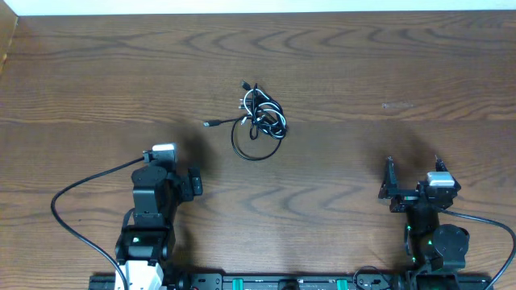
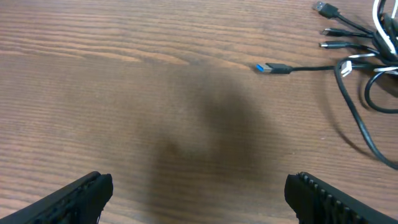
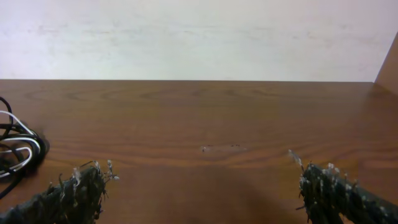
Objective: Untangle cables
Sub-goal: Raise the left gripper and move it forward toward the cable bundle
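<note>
Jaws wide apart on both arms, empty. Cable tangle (image 1: 260, 119) lies on bench (image 1: 363, 64); my left arm (image 1: 153, 197) nearer it, right well apart. Risk: pinching several strands together tightens knot.

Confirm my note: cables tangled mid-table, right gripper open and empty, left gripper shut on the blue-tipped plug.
Wrong about the left gripper: the left wrist view shows it open and empty, the blue-tipped plug lying on the table ahead of it, untouched. The cables are tangled mid-table and the right gripper is open and empty.
</note>
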